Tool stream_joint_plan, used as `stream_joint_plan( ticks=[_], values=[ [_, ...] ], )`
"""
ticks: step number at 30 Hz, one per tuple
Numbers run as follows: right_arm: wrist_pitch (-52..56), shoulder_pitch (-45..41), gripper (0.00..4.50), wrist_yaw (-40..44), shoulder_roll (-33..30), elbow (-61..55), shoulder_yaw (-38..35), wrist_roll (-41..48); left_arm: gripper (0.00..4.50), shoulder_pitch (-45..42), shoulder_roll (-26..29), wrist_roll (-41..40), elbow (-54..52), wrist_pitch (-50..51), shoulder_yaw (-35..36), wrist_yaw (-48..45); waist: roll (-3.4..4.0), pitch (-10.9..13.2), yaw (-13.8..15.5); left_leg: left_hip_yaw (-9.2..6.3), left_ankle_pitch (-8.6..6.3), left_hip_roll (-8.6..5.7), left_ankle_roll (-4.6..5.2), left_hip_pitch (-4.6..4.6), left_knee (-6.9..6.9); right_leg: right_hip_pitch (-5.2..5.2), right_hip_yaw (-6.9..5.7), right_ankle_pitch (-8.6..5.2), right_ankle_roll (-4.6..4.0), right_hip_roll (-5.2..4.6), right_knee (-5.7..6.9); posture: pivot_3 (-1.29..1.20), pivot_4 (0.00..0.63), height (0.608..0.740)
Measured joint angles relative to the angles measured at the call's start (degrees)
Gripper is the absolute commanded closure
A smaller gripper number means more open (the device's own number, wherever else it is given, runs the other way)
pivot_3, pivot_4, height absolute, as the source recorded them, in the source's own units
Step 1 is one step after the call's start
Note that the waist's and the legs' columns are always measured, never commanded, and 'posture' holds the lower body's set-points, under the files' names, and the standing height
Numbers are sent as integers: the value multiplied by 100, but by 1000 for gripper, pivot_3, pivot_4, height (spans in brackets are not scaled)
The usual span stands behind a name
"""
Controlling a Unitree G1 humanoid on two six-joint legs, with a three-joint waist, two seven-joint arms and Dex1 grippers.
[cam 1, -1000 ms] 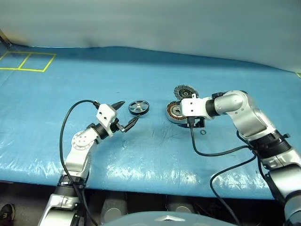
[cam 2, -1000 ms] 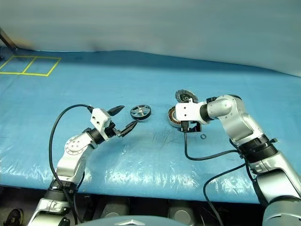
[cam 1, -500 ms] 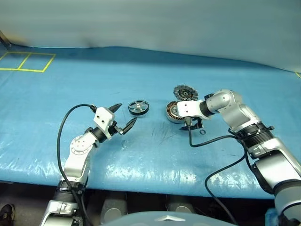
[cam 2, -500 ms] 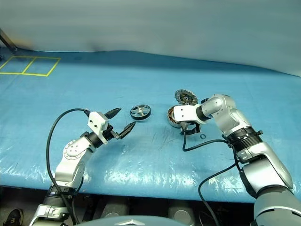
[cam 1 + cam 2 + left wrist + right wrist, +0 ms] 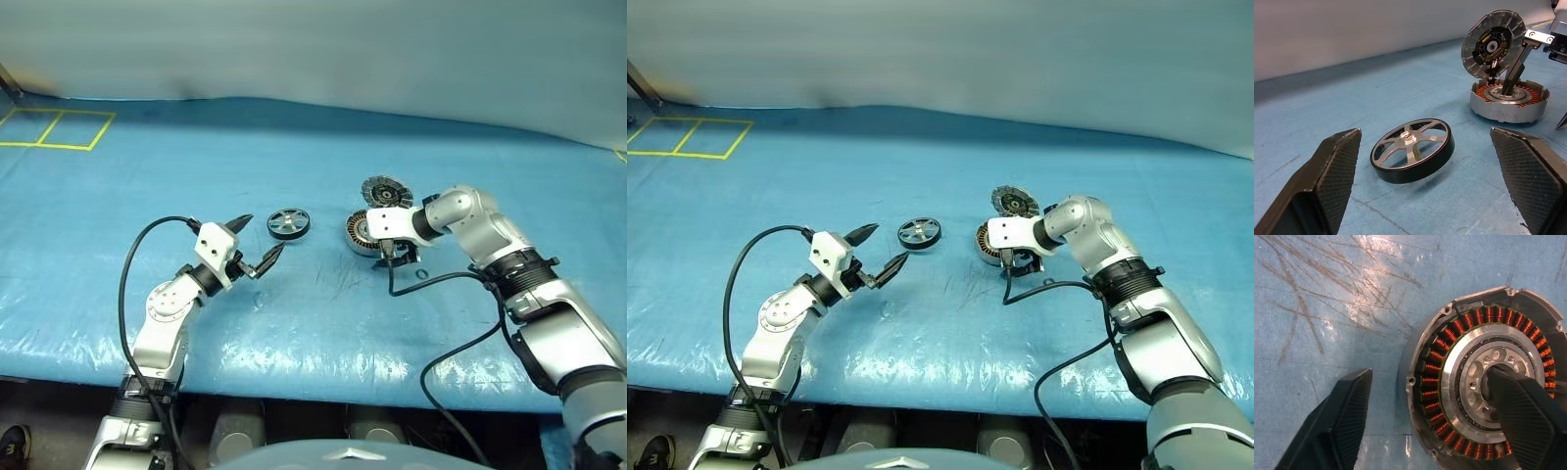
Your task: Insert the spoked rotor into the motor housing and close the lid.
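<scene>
Heads up, your rotor isn't in yet. The spoked rotor point(image 5: 289, 223) is lying flat on the blue table point(image 5: 294, 333), roughly mid-surface, well away from every edge, and the left gripper point(image 5: 257, 242) is hovering just short of it with its fingers spread wide, pinching nothing. From the left wrist camera the rotor point(image 5: 1412, 156) is sitting dead ahead between the two open fingers point(image 5: 1334, 171), a bit further out than the tips, so it's the left arm that's clearly nearer to it. It's a round wheel, so there's no long axis to fuss over; what matters is that it's lying flat and the gripper is pointing roughly level at it, so I'd guess you're going to be squeezing across the rim.

Over to the right, the motor housing point(image 5: 364, 233) is sitting on the table with the lid point(image 5: 386, 192) standing open behind it, toothed face showing. The right gripper point(image 5: 400, 257) is straddling the housing's wall: one finger point(image 5: 1523, 416) is down on the silver centre, the other point(image 5: 1337, 421) is outside the rim point(image 5: 1418, 377), jaws apart and not clamped on the wall. Looks to me like it's closing to grip the housing by its wall.
</scene>
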Motion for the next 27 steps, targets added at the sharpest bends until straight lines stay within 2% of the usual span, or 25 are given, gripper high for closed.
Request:
stream_joint_plan(
  ticks=[3, 10, 15, 22, 27],
  values=[
    [-60, 0, 2190, -27, -3, -46, -10, -41, 0, 1, 15, 1, 0, 0, 12, 12, 0, 0, 7, 0, 0, 0, 0, 0, -1, 0, 0, 0, 0, 0, -1, 0, 150, 740],
    [-395, 387, 2190, -347, -210, -878, 64, -486, 0, 47, 62, 3, -2, 4, 61, 17, 1, 1, -3, 0, 0, 0, 0, -3, -6, -6, 0, 0, 0, 0, 0, 0, 150, 740],
    [-499, 913, 2190, -531, -250, -1924, 82, -681, 0, 51, 72, 4, -5, 11, 64, 13, 1, 1, -6, 0, 0, 0, 0, -2, -7, -7, 0, 0, 1, 0, 1, 0, 150, 740],
    [-561, 1448, 2190, -431, -163, -3077, 300, -677, 0, 49, 135, 4, -4, 25, 64, 6, 1, 1, 3, 0, 0, 0, -1, -2, -2, -5, 0, 0, 0, 0, 2, 0, 150, 740],
    [-526, 1606, 2190, -264, -149, -3499, 412, -670, 0, 50, 154, 4, -5, 36, 62, 5, 1, 1, 8, 0, 0, 0, -1, -2, 5, -1, 0, 0, 0, 0, 2, 0, 150, 740]
  ],
)
